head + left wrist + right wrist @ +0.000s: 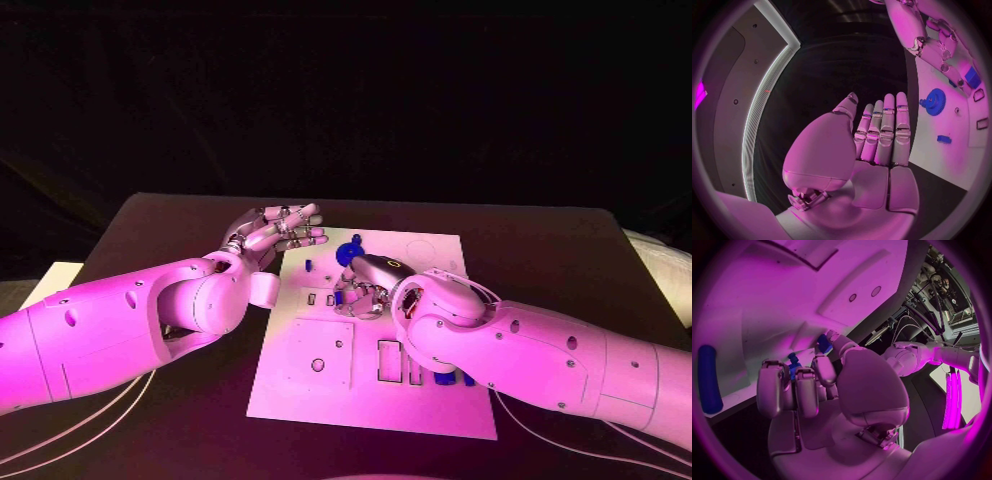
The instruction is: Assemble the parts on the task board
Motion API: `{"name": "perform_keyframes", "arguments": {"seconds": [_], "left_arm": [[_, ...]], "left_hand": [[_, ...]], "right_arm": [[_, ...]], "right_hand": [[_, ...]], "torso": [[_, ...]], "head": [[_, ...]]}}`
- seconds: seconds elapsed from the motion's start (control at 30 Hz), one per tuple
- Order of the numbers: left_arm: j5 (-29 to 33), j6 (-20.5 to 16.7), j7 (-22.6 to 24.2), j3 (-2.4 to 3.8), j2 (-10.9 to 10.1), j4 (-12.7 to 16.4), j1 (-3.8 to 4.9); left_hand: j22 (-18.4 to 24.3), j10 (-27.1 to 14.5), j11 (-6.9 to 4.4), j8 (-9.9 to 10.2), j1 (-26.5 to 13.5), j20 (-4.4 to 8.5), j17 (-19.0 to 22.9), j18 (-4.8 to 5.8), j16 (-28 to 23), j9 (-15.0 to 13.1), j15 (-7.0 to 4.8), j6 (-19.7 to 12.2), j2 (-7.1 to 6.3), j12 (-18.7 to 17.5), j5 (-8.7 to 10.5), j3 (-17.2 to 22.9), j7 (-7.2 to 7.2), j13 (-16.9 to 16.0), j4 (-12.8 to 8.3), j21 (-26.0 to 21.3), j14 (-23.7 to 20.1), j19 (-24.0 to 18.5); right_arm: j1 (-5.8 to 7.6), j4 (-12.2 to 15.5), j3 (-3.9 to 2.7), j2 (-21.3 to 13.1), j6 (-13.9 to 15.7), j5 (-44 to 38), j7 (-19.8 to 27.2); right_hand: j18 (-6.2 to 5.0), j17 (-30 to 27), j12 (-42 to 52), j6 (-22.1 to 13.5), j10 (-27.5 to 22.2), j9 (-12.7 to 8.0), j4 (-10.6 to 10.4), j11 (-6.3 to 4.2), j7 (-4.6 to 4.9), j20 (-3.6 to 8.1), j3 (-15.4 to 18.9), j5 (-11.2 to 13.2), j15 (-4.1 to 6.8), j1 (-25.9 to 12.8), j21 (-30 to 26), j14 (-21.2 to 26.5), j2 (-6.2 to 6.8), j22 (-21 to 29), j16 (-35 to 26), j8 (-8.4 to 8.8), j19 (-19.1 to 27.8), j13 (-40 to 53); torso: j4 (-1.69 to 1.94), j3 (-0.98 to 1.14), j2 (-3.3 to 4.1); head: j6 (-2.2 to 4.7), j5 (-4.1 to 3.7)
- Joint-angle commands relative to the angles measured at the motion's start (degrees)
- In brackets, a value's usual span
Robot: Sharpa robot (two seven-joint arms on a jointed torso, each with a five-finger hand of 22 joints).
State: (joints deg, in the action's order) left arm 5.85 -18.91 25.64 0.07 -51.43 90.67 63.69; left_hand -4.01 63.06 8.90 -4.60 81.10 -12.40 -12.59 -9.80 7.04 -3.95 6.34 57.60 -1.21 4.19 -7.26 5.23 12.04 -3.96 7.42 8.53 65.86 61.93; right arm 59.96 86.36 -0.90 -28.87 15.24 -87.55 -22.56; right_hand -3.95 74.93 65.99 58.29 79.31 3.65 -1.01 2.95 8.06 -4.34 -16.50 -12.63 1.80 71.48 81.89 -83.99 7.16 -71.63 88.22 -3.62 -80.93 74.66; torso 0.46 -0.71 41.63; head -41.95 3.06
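Note:
The white task board lies in the middle of the table. My right hand hovers low over its middle with fingers curled. In the right wrist view the right hand pinches a small blue part between thumb and a finger. A second blue bit sits behind the fingers. A blue gear lies on the board's far side, just beyond that hand. My left hand is held flat and empty with fingers spread, off the board's far left corner. The left wrist view shows the gear and a small blue piece.
A long blue piece lies on the board by my right hand. More blue parts lie beside empty slots under my right forearm. The board has a raised square plate at its near left. Black table surrounds the board.

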Motion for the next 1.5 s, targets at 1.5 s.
{"name": "perform_keyframes", "arguments": {"seconds": [1.5], "left_arm": [[-55.0, 14.3, -55.1, 0.04, -1.7, 2.9, 6.16]], "left_hand": [[-54.7, 9.1, -8.73, -14.7, -9.9, 10.44, -75.2, 4.59, 81.2, -6.5, -10.2, 3.9, 0.68, 41.5, 0.45, -9.3, -7.98, -32.9, 8.9, 58.1, 23.6, 21.6]], "right_arm": [[6.53, 12.7, -2.17, -24.6, 14.2, 36.7, 21.3]], "right_hand": [[-0.08, 8.2, -3.7, -1.8, -2.5, 0.5, -3.0, 0.29, 0.3, -0.72, 5.7, 1.0, -0.78, 4.3, -1.1, -4.3, -1.55, 1.3, -2.4, -0.88, 0.6, -3.4]], "torso": [[-1.89, 1.15, -3.15]], "head": [[-1.17, 1.57]]}}
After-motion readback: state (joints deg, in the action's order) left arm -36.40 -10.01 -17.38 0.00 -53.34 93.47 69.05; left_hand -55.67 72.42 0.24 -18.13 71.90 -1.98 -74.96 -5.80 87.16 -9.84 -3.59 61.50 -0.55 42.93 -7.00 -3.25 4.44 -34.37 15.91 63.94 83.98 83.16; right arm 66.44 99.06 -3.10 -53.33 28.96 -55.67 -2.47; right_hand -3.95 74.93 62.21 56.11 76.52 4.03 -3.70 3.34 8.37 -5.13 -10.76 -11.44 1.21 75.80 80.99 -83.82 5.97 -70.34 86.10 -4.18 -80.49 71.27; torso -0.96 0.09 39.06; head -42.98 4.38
